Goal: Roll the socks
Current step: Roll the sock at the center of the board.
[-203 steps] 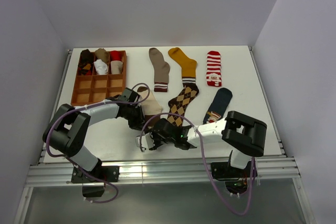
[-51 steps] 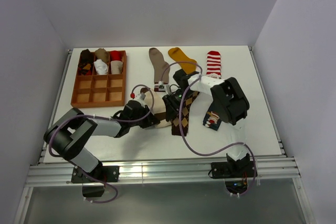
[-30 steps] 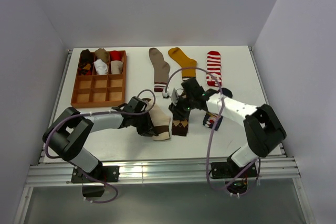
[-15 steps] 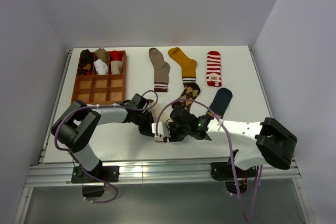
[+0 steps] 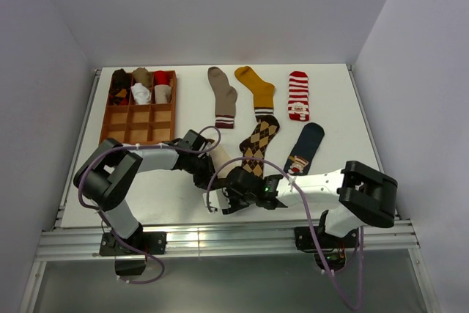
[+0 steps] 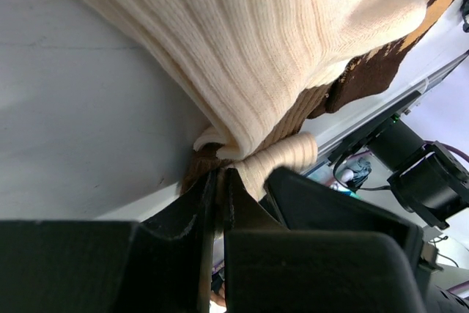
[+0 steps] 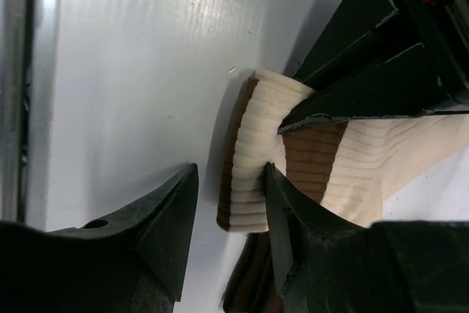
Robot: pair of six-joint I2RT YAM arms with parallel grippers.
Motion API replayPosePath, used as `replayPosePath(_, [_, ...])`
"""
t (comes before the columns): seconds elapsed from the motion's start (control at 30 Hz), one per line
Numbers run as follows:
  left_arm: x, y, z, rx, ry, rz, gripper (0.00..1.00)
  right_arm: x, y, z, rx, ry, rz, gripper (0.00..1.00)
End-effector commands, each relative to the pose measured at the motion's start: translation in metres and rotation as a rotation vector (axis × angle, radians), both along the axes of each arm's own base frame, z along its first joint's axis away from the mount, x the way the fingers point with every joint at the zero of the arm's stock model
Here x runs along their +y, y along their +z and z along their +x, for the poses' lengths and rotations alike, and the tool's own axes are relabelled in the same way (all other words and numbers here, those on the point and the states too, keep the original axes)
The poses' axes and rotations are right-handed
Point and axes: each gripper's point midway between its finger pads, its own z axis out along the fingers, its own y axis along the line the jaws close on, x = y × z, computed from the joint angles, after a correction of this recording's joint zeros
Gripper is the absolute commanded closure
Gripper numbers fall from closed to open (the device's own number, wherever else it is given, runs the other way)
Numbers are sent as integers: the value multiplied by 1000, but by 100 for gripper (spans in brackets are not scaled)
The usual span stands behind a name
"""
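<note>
R gripper: nearest front edge of table; jaws part-way apart, clamping nothing. Folded end of cream sock sits right at the gap, against one finger.
L gripper: jaws nearly shut, pinching a fold of cream sock. In top view its tips are lost in fabric.
Mark on L gripper body: red-green strip at corner of R wrist view, cut off, no text legible.
Cream sock: between the two grippers, left of centre, near front. Ribbed, w/ brown band. Mostly hidden by arms in top view.
Argyle sock: just right of cream sock, touching it. Near end hidden under R arm.
Navy sock: right of argyle sock, apart. Cartoon figure near cuff, too small to read any lettering.
Striped sock: far right. Small figure patch at near end, detail unclear.
Mustard sock: far centre. Near end meets argyle sock.
Taupe sock: left of mustard sock, flat.
Tray: far left. Far cells hold sock rolls, count per cell unclear.
</note>
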Motion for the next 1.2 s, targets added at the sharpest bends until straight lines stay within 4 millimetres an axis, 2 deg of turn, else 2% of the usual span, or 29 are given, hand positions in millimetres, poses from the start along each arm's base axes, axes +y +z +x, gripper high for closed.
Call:
replayPosePath(0.0, [50, -45, -27, 70, -16, 247, 99, 11, 4, 14, -62, -32, 12, 52])
replayPosePath(0.13, [50, -43, -28, 70, -23, 232, 98, 12, 2, 21, -81, -66, 17, 55])
replayPosePath(0.17, [49, -42, -26, 63, -19, 223, 96, 13, 1, 21, -77, -72, 20, 58])
replayPosePath(0.2, [50, -42, -27, 68, -15, 221, 95, 13, 0, 21, -68, -82, 16, 68])
replayPosePath(0.3, [46, -38, -27, 64, -6, 187, 86, 14, 3, 23, -56, -101, 19, 79])
replayPosePath(0.33, [47, -38, -28, 66, 3, 183, 80, 12, 6, 22, -29, -105, -3, 80])
replayPosePath(0.43, [45, -31, -25, 50, 42, 152, 76, 10, 9, 18, 78, -116, -45, 84])
replayPosePath(0.57, [41, -19, -15, -3, 97, 99, 67, 1, 5, 18, 219, -141, -94, 86])
replayPosePath(0.63, [43, -21, -17, -1, 132, 94, 66, 0, 7, 14, 304, -141, -112, 87])
replayPosePath(0.8, [46, -18, -15, -34, 201, 79, 64, -12, -1, 18, 457, -172, -166, 87])
replayPosePath(0.93, [50, -13, -5, -93, 265, 80, 61, -12, -1, 17, 627, -178, -195, 89])
replayPosePath(1.03, [56, -9, 4, -154, 296, 101, 59, -16, 0, 29, 679, -217, -199, 89])
replayPosePath(1.17, [62, 1, 13, -224, 341, 113, 57, -19, -6, 32, 790, -249, -229, 89])
